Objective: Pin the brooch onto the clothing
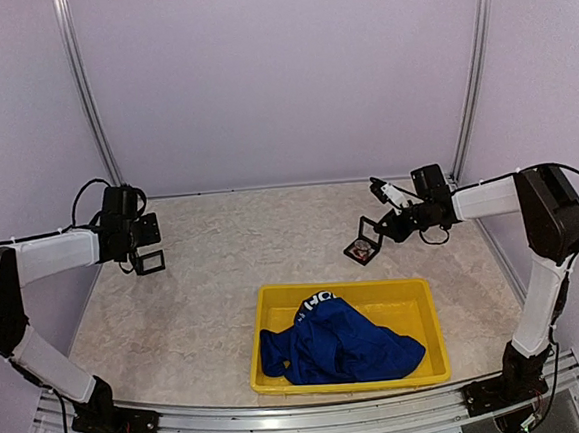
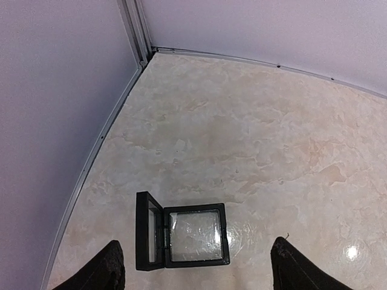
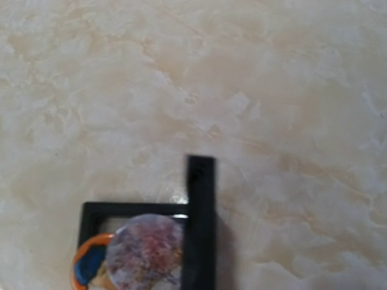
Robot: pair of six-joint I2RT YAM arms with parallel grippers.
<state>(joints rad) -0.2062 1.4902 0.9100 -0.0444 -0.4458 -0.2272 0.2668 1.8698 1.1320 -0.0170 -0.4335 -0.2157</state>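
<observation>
Item 1: T-shirt (image 1: 342,348), royal blue, crumpled in the yellow tray (image 1: 429,311) at 6 o'clock on the table (image 1: 231,241).
Item 2: brooch (image 3: 148,254), round and mottled, in an open black case (image 3: 201,217) between 12 and 1 o'clock from the tray.
Item 3: clear-windowed case (image 2: 193,235), open, at 10 o'clock.
Left gripper (image 2: 196,267): fingers spread wide over item 3, holding nothing.
Right gripper (image 1: 381,229): beside item 2; spread cannot be told.

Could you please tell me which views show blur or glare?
Right wrist view: soft and out of focus, the brooch and its black case smeared. Left wrist view: sharp, with a bright glare spot on the table and sheen on the open case. Top external view: evenly lit, only faint shadows.
</observation>
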